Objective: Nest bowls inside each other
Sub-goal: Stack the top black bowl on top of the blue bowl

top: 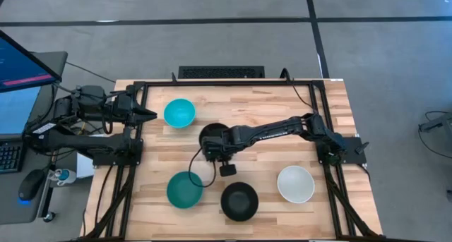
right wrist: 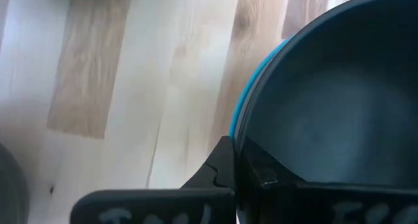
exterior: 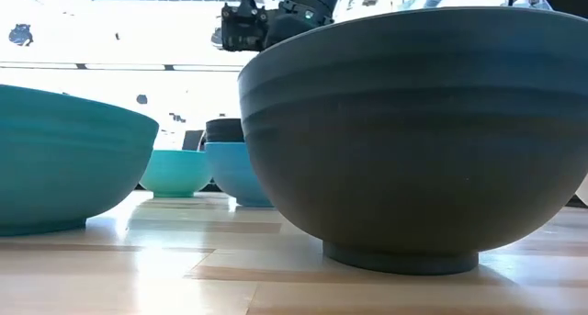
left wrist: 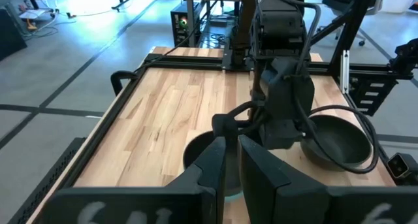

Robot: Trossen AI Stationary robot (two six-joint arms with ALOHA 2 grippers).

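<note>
right tool (top: 212, 152) sits at mid-counter over the black bowl (top: 210, 136), which rests inside the blue bowl (right wrist: 243, 110) (only a thin blue rim shows outside the black wall). its fingers look pinched on that black rim, one inside and one outside. left tool (top: 150, 114) waits at the counter's (top: 268, 108) left edge beside the cyan bowl (top: 179, 113), fingers nearly together, holding nothing. teal bowl (top: 184, 189), second black bowl (top: 239, 201) and white bowl (top: 295, 183) stand apart along the near side. i judge one nest is made; next i would let go, lift clear, then fetch another bowl.
</note>
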